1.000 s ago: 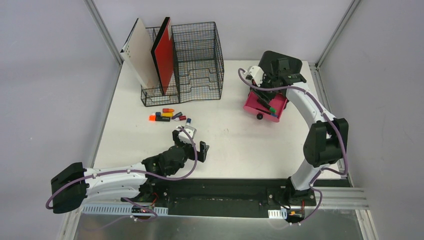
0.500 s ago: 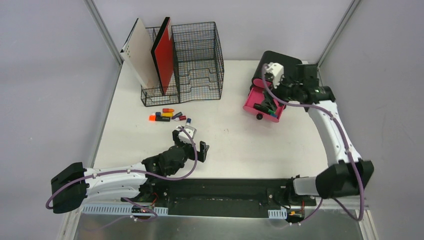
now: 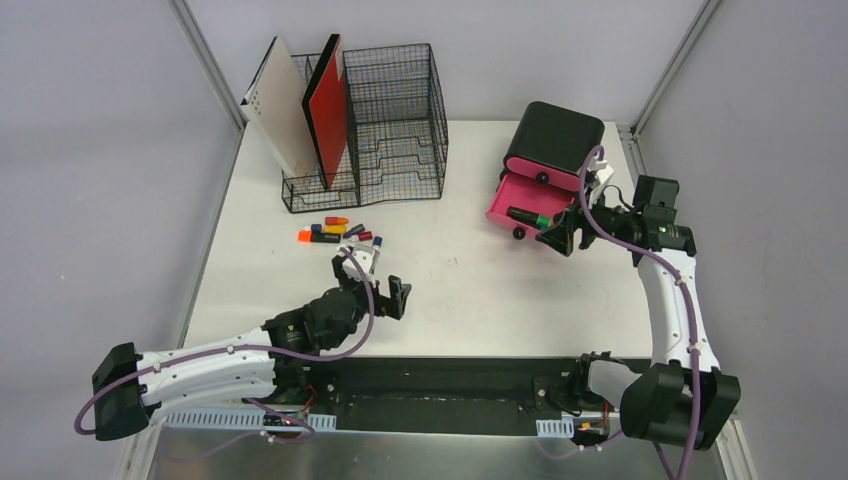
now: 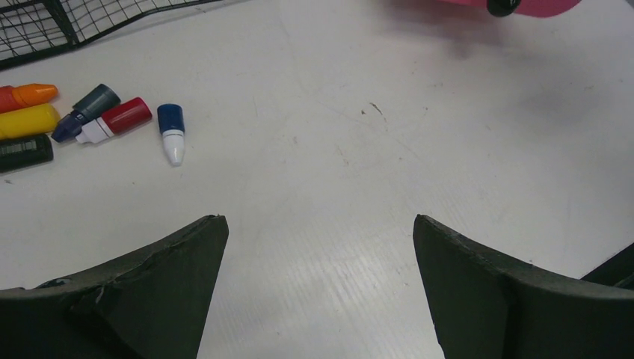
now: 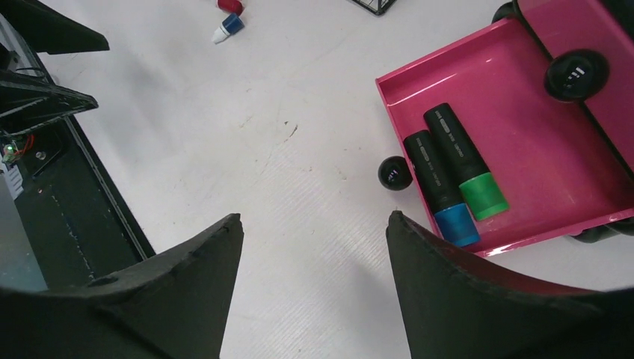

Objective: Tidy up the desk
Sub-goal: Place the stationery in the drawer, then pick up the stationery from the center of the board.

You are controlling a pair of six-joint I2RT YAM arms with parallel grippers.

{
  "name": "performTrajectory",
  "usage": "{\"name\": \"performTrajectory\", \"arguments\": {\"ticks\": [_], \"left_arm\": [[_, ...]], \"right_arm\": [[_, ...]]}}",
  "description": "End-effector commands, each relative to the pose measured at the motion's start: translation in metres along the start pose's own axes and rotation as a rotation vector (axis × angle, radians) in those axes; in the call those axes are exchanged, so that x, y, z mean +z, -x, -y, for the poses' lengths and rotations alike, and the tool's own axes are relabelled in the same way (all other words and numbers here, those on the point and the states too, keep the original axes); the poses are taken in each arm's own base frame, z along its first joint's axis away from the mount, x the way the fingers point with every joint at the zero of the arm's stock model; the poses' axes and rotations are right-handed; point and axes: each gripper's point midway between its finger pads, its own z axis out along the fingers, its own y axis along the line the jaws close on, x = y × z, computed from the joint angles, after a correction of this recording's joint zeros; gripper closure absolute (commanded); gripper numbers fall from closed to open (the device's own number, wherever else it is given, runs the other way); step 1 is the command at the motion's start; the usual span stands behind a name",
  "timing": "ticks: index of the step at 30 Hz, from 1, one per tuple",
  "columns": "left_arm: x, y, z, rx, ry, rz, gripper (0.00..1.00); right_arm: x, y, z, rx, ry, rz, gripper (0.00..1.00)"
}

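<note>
Left gripper (image 3: 385,287) and right gripper (image 3: 560,235) hang empty, jaws apart, over the desk (image 3: 480,290).
Only the right wrist view shows blue-capped marker (image 5: 434,183) beside green-capped marker (image 5: 460,157) in the pink drawer (image 5: 538,97), near the front right corner.

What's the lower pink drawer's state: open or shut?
Open: pink plastic drawer juts from the black box; green-capped marker and blue-capped marker lie inside.

pink drawer (image 4: 557,7) — only a sliver
</note>
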Motion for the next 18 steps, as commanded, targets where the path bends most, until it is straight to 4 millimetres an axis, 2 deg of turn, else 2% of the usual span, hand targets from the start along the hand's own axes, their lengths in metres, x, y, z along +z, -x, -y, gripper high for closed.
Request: {"name": "performTrajectory", "arguments": {"ticks": [1, 6, 18], "left_arm": [[-0.008, 0.027, -0.011, -0.045, 0.066, 0.033, 0.01], [-0.008, 0.033, -0.025, -0.067, 0.125, 0.017, 0.01], [0.025, 0.013, -0.074, -0.335, 0.236, -0.159, 0.04]], "right_arm": [[-0.004, 0.019, 0.002, -0.122, -0.018, 0.059, 0.27], [-0.002, 0.011, 0.008, -0.12, -0.026, 0.034, 0.27], [-0.004, 0.011, 0.009, -0.137, -0.052, 0.028, 0.26]]}}
